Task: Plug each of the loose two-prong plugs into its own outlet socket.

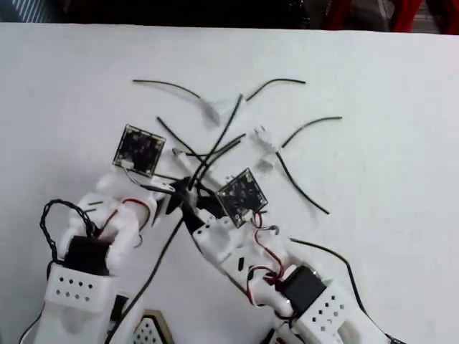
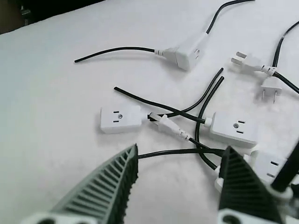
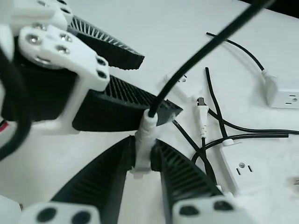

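The right hand [image 3: 144,144] is clenched on a white two-prong plug [image 3: 149,122], its dark ribbed fingers pressed against both sides of the plug's body. The prongs are hidden, and the plug's black cord runs up and away from the grip. Close beside it, the left hand [image 2: 181,151] is spread wide and holds nothing; a thin black cable [image 2: 177,151] lies on the bench between its fingertips. The two hands meet near the middle of the white bench [image 1: 387,72]. Past the left hand lies a white rectangular outlet socket [image 2: 119,119] with a second loose white plug [image 2: 166,124] just beside its end, not inserted. Toward the far edge are a white corded socket [image 2: 191,49] and a pair of loose white plugs [image 2: 271,86] lying close together.
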Controlling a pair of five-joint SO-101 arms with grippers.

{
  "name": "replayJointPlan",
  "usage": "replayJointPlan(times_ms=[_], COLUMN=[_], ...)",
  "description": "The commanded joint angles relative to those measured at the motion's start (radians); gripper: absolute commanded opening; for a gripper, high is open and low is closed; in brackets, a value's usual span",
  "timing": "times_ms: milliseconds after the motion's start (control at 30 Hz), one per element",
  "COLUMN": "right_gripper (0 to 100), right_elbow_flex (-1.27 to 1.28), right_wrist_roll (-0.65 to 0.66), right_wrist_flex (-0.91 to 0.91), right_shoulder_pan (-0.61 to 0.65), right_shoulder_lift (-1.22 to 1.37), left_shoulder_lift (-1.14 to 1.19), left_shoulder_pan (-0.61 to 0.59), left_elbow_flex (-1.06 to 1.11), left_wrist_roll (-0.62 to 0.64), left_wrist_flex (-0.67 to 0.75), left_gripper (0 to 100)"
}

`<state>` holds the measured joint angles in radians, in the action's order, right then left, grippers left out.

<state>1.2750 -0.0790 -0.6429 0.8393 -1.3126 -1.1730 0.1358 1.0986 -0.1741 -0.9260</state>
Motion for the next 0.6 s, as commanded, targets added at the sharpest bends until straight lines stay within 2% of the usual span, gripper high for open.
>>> replayJointPlan(times_ms=[0, 567], right_gripper=[1.7, 1.7], right_elbow_flex=[-0.009, 0.021], right_wrist_roll=[-0.009, -0.009], right_wrist_flex=[0.018, 0.022], right_shoulder_pan=[0.012, 0.012], right_shoulder_lift=[-0.019, -0.019], left_shoulder_lift=[-0.015, -0.015], left_shoulder_pan=[0.035, 0.038], left_elbow_flex=[-0.052, -0.089], left_wrist_roll=[0.003, 0.002], left_wrist_flex=[-0.008, -0.008], left_gripper=[29, 29])
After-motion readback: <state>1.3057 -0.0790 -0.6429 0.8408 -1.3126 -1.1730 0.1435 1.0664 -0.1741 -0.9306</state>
